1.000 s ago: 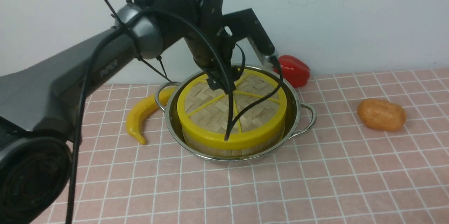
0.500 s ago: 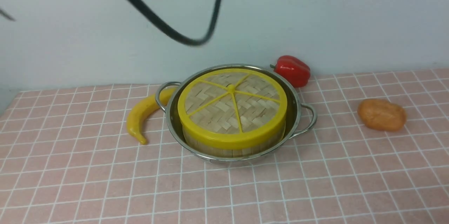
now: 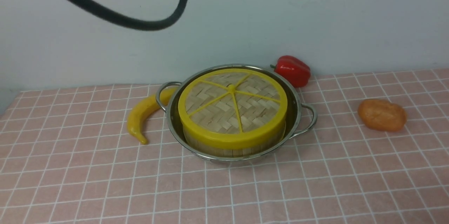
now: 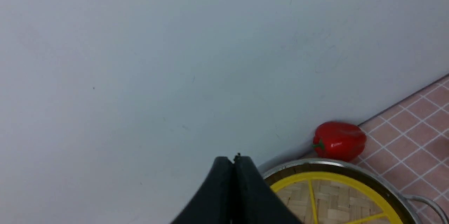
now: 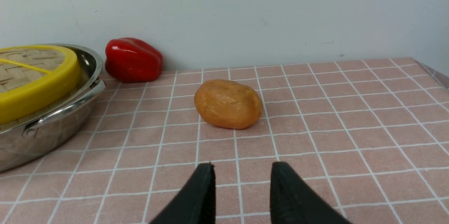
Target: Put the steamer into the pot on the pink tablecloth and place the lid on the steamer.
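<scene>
The steel pot (image 3: pixel 297 109) stands on the pink tablecloth (image 3: pixel 315 182). Inside it sits the bamboo steamer (image 3: pixel 231 152), and the woven lid (image 3: pixel 224 111) with yellow spokes lies flat on top. Neither arm shows in the front view. In the left wrist view my left gripper (image 4: pixel 233 159) is shut and empty, raised off the lid (image 4: pixel 336 196) near the pot's (image 4: pixel 315 163) far rim and pointing at the wall. My right gripper (image 5: pixel 242 168) stands open low over the cloth, nothing between its fingers, to the right of the pot (image 5: pixel 52 125).
A yellow banana (image 3: pixel 142 115) lies against the pot's left handle. A red pepper (image 3: pixel 293 70) rests by the back wall. An orange lump (image 3: pixel 381 114) lies on the right, just ahead of my right gripper. A black cable (image 3: pixel 140 24) hangs across the top.
My left arm was over the lid a second ago and has pulled up and out of the front view, its jaws now shut. Only its cable still swings. The lid stays put.
</scene>
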Robot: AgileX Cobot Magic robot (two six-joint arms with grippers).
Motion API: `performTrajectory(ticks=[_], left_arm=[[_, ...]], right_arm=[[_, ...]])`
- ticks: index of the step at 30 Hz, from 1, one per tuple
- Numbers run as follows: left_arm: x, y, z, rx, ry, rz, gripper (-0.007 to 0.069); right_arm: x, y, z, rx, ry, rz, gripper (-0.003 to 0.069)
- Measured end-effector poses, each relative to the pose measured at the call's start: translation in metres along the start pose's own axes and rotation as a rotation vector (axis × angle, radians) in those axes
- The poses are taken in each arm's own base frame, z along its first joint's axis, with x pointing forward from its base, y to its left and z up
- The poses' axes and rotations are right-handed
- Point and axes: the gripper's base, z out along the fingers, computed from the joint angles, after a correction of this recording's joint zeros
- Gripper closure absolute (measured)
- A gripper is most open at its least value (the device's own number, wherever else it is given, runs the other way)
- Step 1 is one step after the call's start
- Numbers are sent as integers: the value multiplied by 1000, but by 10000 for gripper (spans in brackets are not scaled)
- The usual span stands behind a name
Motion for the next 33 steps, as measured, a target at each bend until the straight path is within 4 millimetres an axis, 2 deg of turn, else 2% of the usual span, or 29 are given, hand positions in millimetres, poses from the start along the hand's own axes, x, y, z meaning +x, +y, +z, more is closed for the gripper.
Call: performTrajectory(ticks=[2,5,6,7,8,10,11,12,13,14,15,16,17,18,19,22,24,28,33], left_arm=[[16,0,4,3,43,1,629],[72,9,-4,-8,79,-40,616],[76,12,-10,-18,69,-51,615],[113,15,-14,-28,87,-97,613],[132,20,-25,-51,75,-136,612],[182,20,-38,-96,78,-204,605],[190,21,-42,-112,60,-217,605],[226,20,-58,-177,13,-267,602],[244,16,-60,-194,11,-280,602],[268,11,-70,-235,-19,-302,602],[273,9,-68,-233,-10,-302,602],[303,0,-75,-268,-28,-317,598],[322,-8,-80,-286,-41,-322,592],[325,-9,-81,-291,-43,-323,592],[344,-18,-87,-307,-71,-319,589],[377,-34,-90,-323,-103,-297,580],[389,-40,-94,-336,-148,-285,578],[393,-44,-102,-359,-209,-271,571],[402,-46,-103,-357,-119,-263,559]], right_arm=[[0,0,0,0,0,0,417],[0,0,0,0,0,0,417],[0,0,0,0,0,0,417],[0,0,0,0,0,0,417],[0,0,0,0,0,0,417],[0,0,0,0,0,0,417],[0,0,0,0,0,0,417],[0,0,0,0,0,0,417],[0,0,0,0,0,0,417],[0,0,0,0,0,0,417],[0,0,0,0,0,0,417],[0,0,0,0,0,0,417],[0,0,0,0,0,0,417],[0,0,0,0,0,0,417],[0,0,0,0,0,0,417],[0,0,0,0,-1,0,417],[0,0,0,-1,-3,0,417],[0,0,0,-2,-4,0,417],[-1,0,0,-3,-7,0,417]])
